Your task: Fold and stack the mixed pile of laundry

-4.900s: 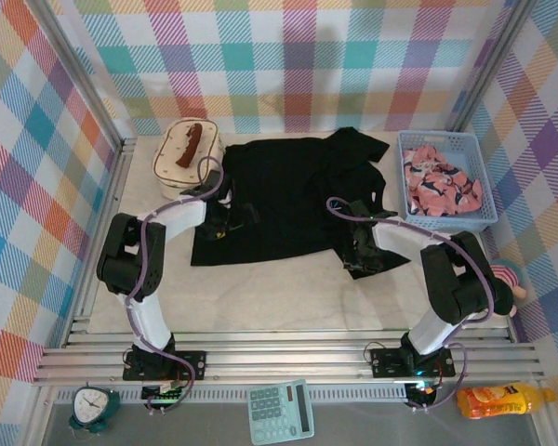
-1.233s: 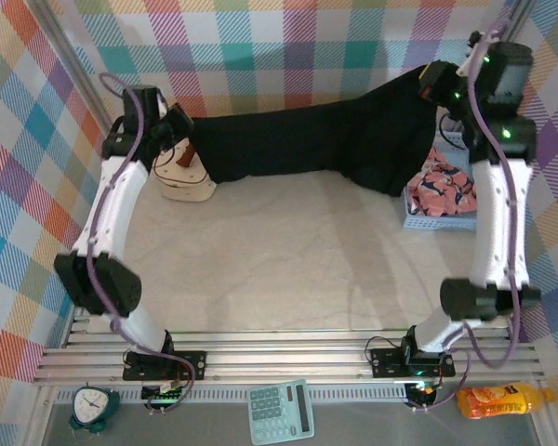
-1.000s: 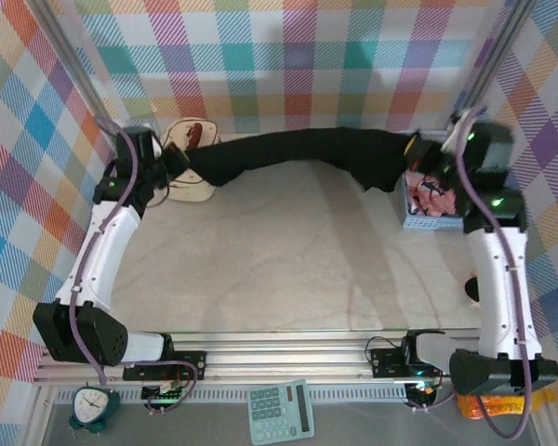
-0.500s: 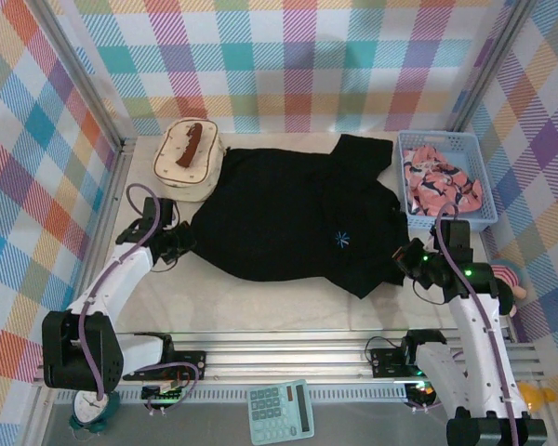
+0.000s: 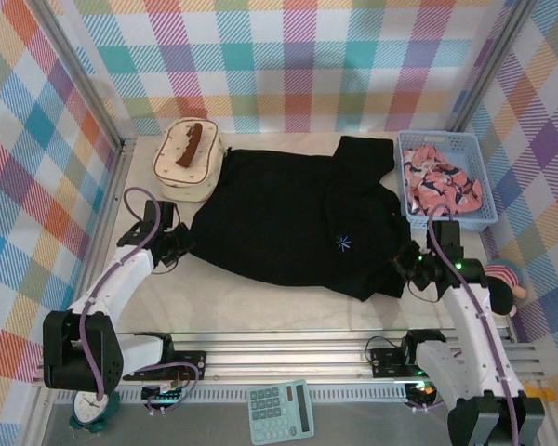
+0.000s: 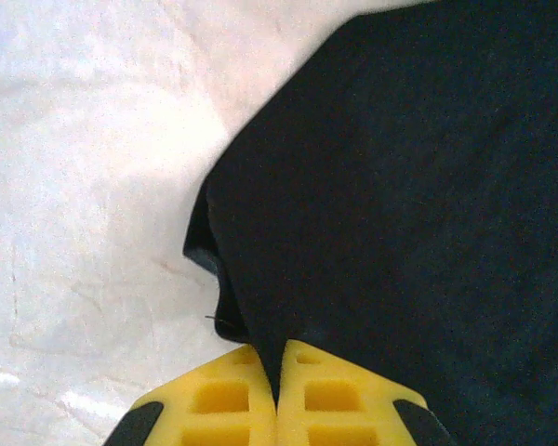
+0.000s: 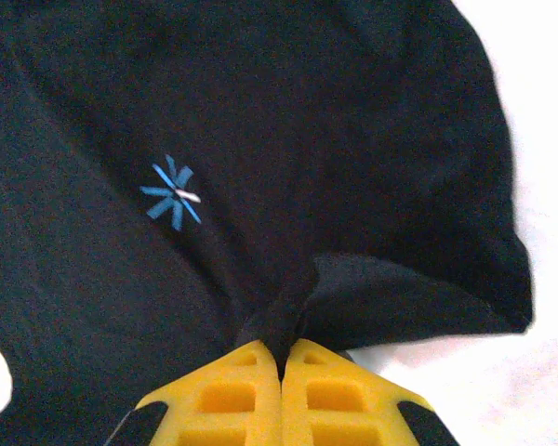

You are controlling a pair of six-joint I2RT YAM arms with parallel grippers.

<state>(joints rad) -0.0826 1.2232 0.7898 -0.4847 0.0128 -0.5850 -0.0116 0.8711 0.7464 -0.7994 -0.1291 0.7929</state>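
At far left the cream quilted bag with a brown handle (image 5: 188, 158) sits at the back of the pale counter (image 5: 260, 307), just beside the top-left corner of the large plain black shirt (image 5: 288, 218). Below it, the left fingers (image 5: 177, 244) are clenched on the shirt's left edge. The shirt lies spread over the middle of the counter, mostly flat, with a small blue star logo (image 5: 340, 242) facing up towards its right side. The right fingers (image 5: 408, 265) are clenched on the shirt's lower-right edge. At far right the light-blue plastic mesh basket (image 5: 484, 216) holds the pink garment printed with dark navy and white shapes (image 5: 439, 183), crumpled and not yet folded.

The step in hand looks like laying the shirt out flat before any fold. The next move probably calls for both sides letting go, then taking fresh grips along one side to carry it over the middle; the bunched lower-right corner may need smoothing first.

The overhead view gives the whole layout. The left wrist view adds that a thin fold of black cloth runs right between the shut yellow fingers (image 6: 265, 395). The right wrist view shows a raised ridge of cloth pinched between its fingers (image 7: 270, 381), with the star just beyond
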